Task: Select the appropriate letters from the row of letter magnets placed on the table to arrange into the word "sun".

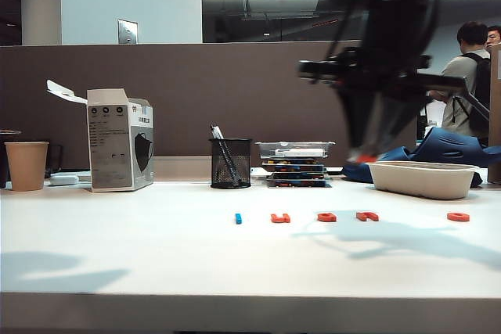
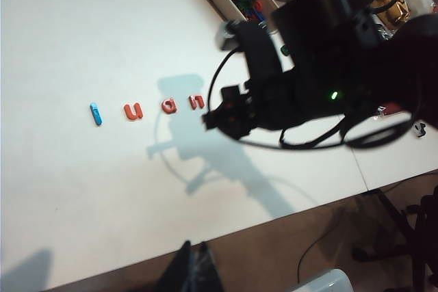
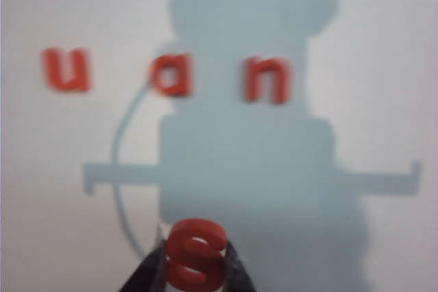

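Clenched on the s (image 3: 196, 254), the right pincer (image 3: 195, 264) hangs above the row (image 1: 326, 217), its shadow falling across the letters. In the exterior view its arm is a dark blur at about one o'clock of the row. So the step in hand looks like carrying the s to its place, with the pick done and the placing not yet.

On the bench (image 1: 117, 271) in the exterior view lie a blue piece (image 1: 238, 217), then u (image 1: 280, 217), a (image 1: 326, 217) and n (image 1: 366, 216), each at three o'clock of the one before. A fifth letter (image 1: 458, 217) sits well apart, further toward three o'clock.

The s belongs in the row with the other letters. That calls for a level, right-way-up set-down without nudging either neighbour. The a between u and n can stay.

The left pincer (image 2: 191, 268) is parked off the bench's near edge; it is clenched on nothing.

The bench is white, smooth and shadowed. Behind it, against a grey-brown partition (image 1: 196, 99), stand a cup (image 1: 27, 165), a box (image 1: 119, 140), a pen pot (image 1: 230, 163), stacked trays (image 1: 296, 163) and a tub (image 1: 423, 178). People (image 1: 468, 76) stand beyond, at two o'clock.
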